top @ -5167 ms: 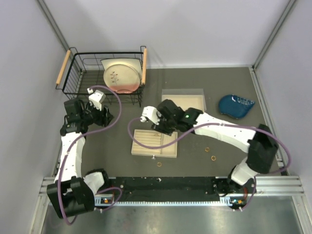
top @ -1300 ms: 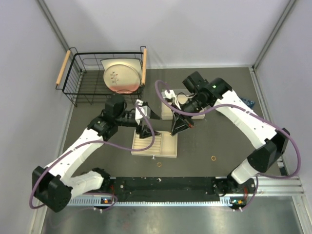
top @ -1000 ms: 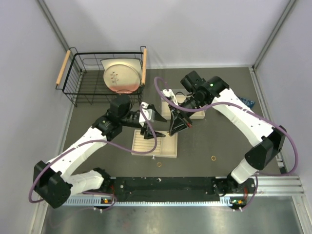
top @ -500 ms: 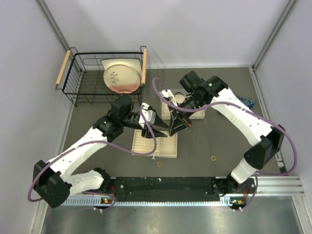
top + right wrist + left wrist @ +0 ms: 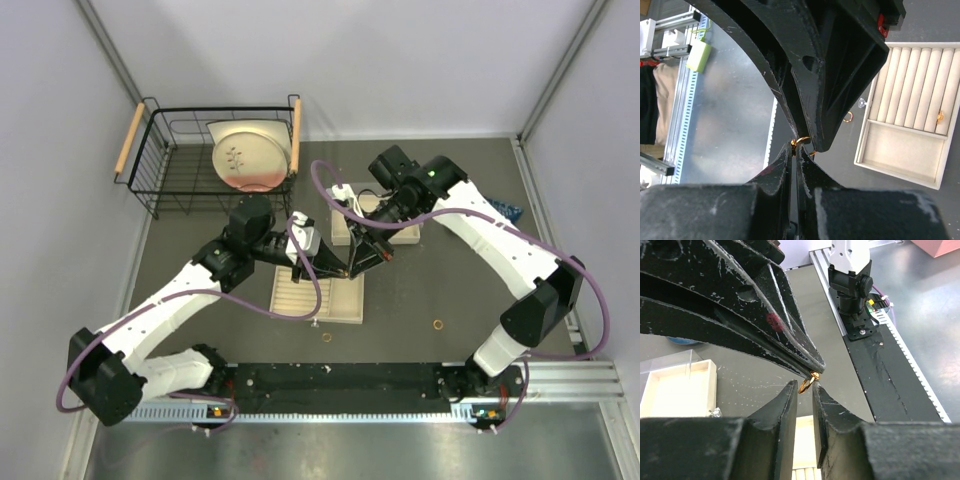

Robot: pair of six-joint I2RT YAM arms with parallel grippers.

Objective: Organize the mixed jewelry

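A small gold ring point(image 5: 806, 385) hangs in the air above the beige ridged tray point(image 5: 340, 306). My right gripper point(image 5: 794, 150) is shut on it and pinches its edge at the very fingertips. My left gripper point(image 5: 804, 390) meets it tip to tip, with its two fingers still closing on the same ring point(image 5: 802, 141). In the top view both grippers come together at one spot, the left gripper point(image 5: 337, 267) from the left and the right gripper point(image 5: 353, 267) from the upper right. One gold ring point(image 5: 940, 117) sits in a groove of the tray point(image 5: 905, 155).
Two more gold rings point(image 5: 326, 337) point(image 5: 438, 324) lie on the mat near the front rail, with a tiny silver piece point(image 5: 315, 322) beside the tray. A beige box point(image 5: 400, 235) stands behind the tray. A wire basket point(image 5: 160, 150) with a plate point(image 5: 250, 155) is at the back left.
My left gripper has slid right to the right gripper's tips, and its jaws have narrowed around the ring. The right gripper has risen and moved sideways, holding the ring.
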